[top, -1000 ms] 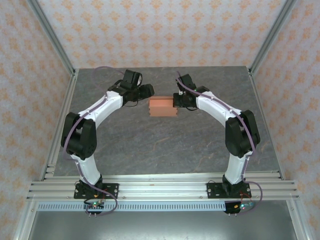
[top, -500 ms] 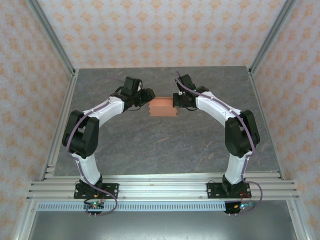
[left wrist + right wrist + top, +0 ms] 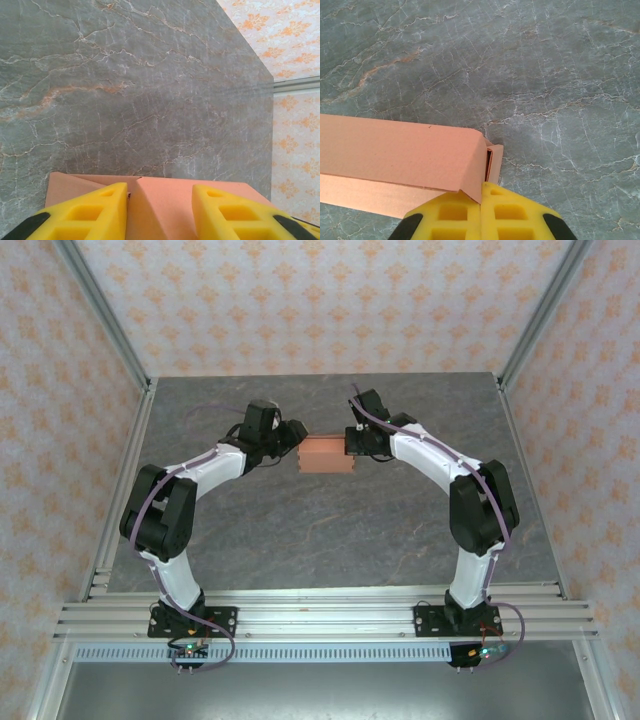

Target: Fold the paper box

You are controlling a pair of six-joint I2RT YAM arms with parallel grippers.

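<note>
Paper box [image 3: 326, 454] stands in the top view as an already shaped block at the far middle of the table [image 3: 300, 540], with the left gripper [image 3: 296, 440] at its left end and the right gripper [image 3: 350, 443] at its right end. In the left wrist view the yellow fingers [image 3: 82, 212] are partly open over the box's left end. In the right wrist view the fingers [image 3: 450, 215] are pressed together and pinch the paper box at its right corner, where a small tab sticks out, so probably only the end closing is left.
</note>
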